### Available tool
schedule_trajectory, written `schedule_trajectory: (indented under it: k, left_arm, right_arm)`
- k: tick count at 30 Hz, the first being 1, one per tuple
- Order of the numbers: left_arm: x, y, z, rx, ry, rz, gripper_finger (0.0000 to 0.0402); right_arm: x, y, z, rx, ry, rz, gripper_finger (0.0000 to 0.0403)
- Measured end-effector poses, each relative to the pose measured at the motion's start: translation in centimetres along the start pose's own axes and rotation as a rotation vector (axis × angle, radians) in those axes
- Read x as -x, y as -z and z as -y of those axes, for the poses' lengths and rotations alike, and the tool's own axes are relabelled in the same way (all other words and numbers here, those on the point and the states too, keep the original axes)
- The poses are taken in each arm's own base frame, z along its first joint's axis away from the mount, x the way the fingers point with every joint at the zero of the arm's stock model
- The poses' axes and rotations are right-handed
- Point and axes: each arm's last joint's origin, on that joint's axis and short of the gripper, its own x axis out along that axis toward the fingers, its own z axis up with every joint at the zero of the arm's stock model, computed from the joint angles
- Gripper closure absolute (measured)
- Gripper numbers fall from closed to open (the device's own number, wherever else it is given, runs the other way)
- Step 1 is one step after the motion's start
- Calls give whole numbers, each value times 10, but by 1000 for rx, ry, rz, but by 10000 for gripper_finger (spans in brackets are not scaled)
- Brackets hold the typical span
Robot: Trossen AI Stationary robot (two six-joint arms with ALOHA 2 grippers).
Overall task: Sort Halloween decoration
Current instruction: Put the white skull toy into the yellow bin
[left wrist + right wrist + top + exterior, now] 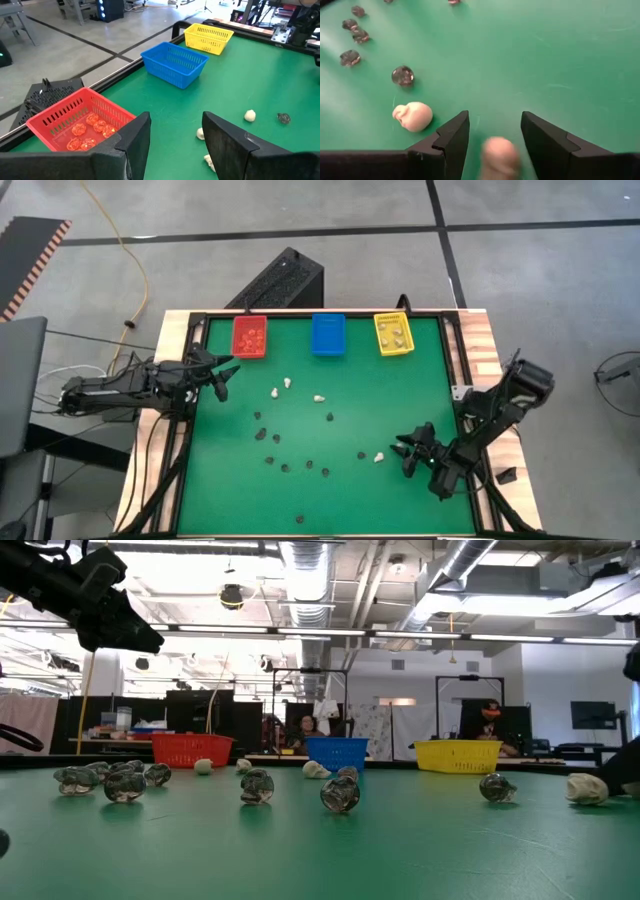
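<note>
Tiny Halloween decoration trinkets lie scattered on the green table. Several are dark and a few are cream-white. My right gripper is low over the table's right near part, open. A cream skull-like trinket lies just beside its fingers, and a blurred cream shape shows between them. My left gripper hovers open at the table's left edge, near the red bin, with nothing between its fingers. My right gripper has the blurred cream shape in the gap between its open fingers. A strip of green shows on either side of the shape, and I cannot tell whether a finger touches it.
Three bins stand in a row along the far edge. The red bin holds orange trinkets, the blue bin is in the middle, and the yellow bin holds cream ones. A black box stands beyond the far edge.
</note>
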Motion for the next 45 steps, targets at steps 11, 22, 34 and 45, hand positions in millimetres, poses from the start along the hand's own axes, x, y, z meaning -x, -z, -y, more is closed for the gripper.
schedule_trajectory:
  k: [11, 22, 34, 45]
  left_arm:
    - [0, 0, 0, 8, 0, -1, 233]
    - [0, 0, 0, 20, -1, -1, 233]
    - [0, 1, 0, 15, -1, -6, 233]
    - [0, 1, 0, 8, -1, -5, 233]
  right_arm:
    - [-10, 21, -3, 57, 37, 94, 189]
    - [-12, 26, -18, 185, 150, 70, 242]
    - [-13, 16, -29, 151, 228, 69, 293]
    - [-25, -14, -49, 172, 385, 80, 293]
